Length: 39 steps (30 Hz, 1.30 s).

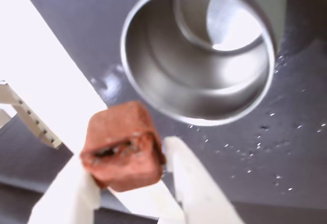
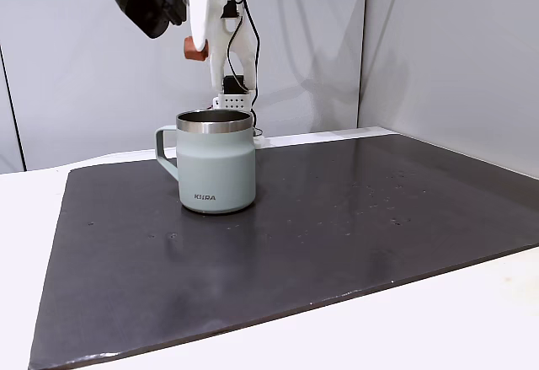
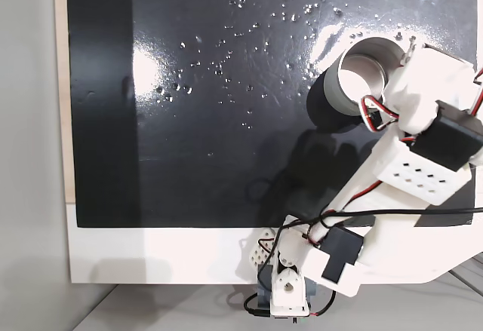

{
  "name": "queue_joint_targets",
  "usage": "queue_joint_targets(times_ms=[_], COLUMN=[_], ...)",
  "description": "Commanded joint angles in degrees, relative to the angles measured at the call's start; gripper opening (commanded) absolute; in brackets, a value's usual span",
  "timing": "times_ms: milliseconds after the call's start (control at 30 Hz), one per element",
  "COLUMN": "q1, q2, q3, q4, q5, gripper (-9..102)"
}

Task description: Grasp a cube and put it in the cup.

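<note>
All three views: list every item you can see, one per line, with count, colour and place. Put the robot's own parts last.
cube: one, rust-red, held between the gripper fingers, high above the mat beside the cup's mouth.
cup: one, pale sage-green with steel rim and side handle, upright on the mat, empty inside in the wrist view.
mat: one, dark grey, covering most of the table, speckled with small droplets.
table: one, white, under the mat.
gripper: one, white, shut on the cube.
arm: one, white with black motors, base at the table's edge.

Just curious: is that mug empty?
Empty as far as visible: the wrist view shows the cup's bare steel inside; the cube sits in the end effector.
</note>
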Motion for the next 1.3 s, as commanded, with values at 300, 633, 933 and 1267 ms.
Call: queue_joint_targets(times_ms=[300, 633, 933, 1267], q1=[1.3, -1.5, -2.9, -3.5], q2=[-6.3, -7.5, -7.5, -6.5], q3=[3.9, 3.3, 3.2, 2.5], q4=[1.0, 1.1, 1.1, 1.1], q5=[-8.3, -9.9, -10.0, -10.0], gripper=[1, 1, 8, 28])
